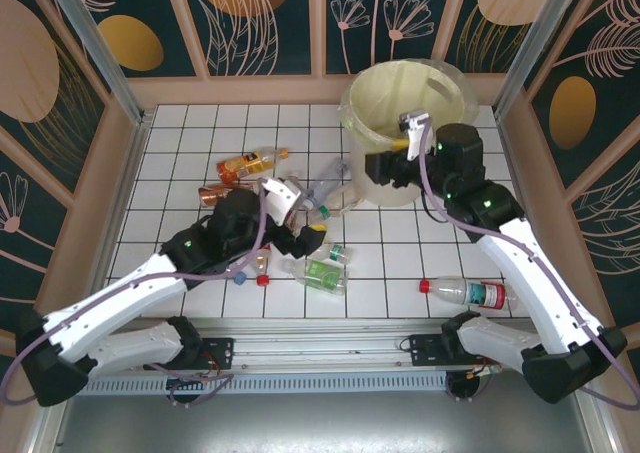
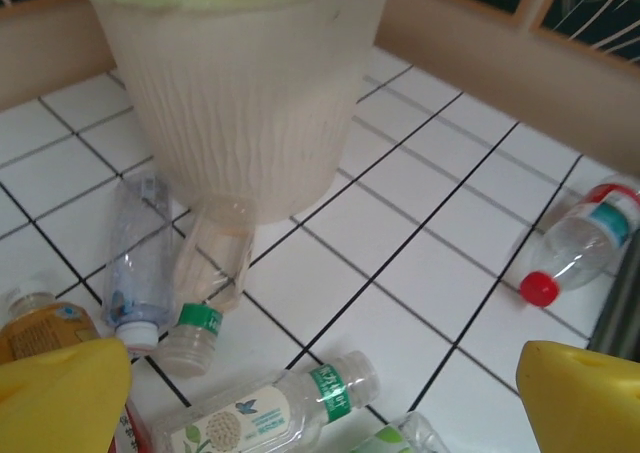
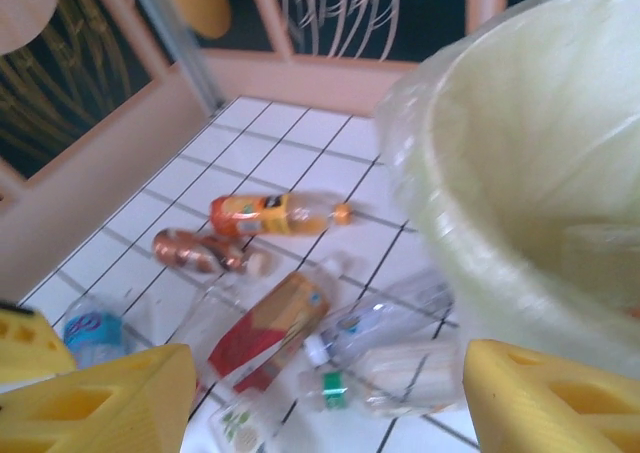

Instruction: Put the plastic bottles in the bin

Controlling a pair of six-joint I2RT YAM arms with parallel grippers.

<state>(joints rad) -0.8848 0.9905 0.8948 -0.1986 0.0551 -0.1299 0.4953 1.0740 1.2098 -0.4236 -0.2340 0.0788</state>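
Note:
Several plastic bottles lie on the white tiles in front of the bin (image 1: 405, 93): an orange one (image 1: 250, 163), a copper one (image 1: 212, 195), clear ones (image 1: 330, 188), a green-labelled one (image 1: 325, 271) and a red-capped one (image 1: 470, 293). My left gripper (image 1: 305, 238) hovers well above the cluster, open, with a green-banded bottle (image 2: 270, 408) lying below its yellow fingers (image 2: 60, 393). The bin's ribbed wall (image 2: 240, 83) stands just beyond. My right gripper (image 3: 325, 403) is open and holds nothing, up beside the bin's lined rim (image 3: 530, 173), looking down at the orange bottle (image 3: 270, 213) and a red-labelled one (image 3: 265, 328).
Wooden walls and metal posts close in the tiled floor on three sides. A red-capped bottle (image 2: 575, 243) lies apart at the right near the front rail. Bottles with red and blue caps (image 1: 250, 275) lie by the left arm.

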